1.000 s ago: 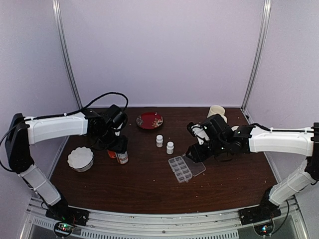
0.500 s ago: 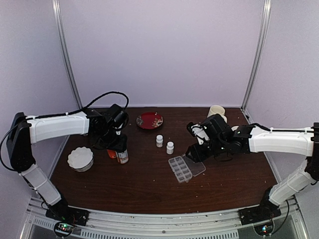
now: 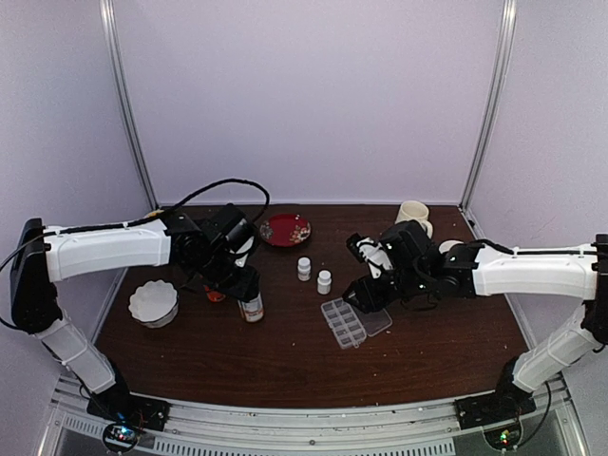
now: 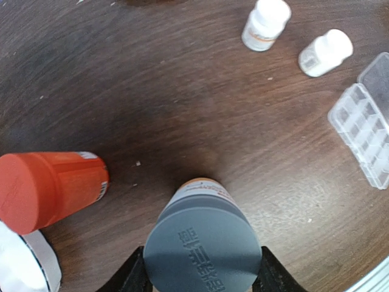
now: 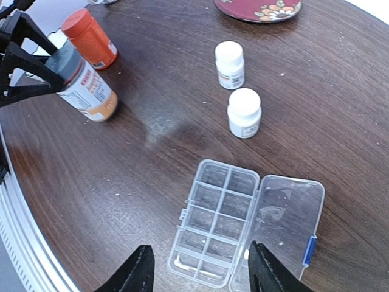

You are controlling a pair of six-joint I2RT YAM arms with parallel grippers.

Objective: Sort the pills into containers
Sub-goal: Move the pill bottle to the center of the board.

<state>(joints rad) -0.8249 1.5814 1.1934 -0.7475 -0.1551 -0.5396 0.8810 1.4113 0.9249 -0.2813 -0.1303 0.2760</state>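
My left gripper [image 3: 245,285] is shut on the grey cap of a grey-capped bottle [image 3: 253,307], left of centre; the cap [image 4: 203,249] fills the left wrist view between my fingers. In the right wrist view the bottle [image 5: 82,80] leans. The clear organizer [image 3: 344,322] lies open, its lid [image 3: 376,321] flat to the right. Its cells [image 5: 219,219] look empty; I see no pills. My right gripper [image 3: 362,296] is open and empty, hovering over the organizer, a finger [image 5: 143,267] on each side.
Two small white bottles [image 3: 304,269] [image 3: 324,281] stand behind the organizer. An orange bottle [image 3: 215,294] is left of the grey-capped one. A white bowl [image 3: 154,301] is at far left, a red plate [image 3: 285,229] at the back, a cream cup [image 3: 412,213] back right.
My left gripper has carried the grey-capped bottle right and nearer, away from the orange bottle. My right gripper has shifted slightly left over the organizer.
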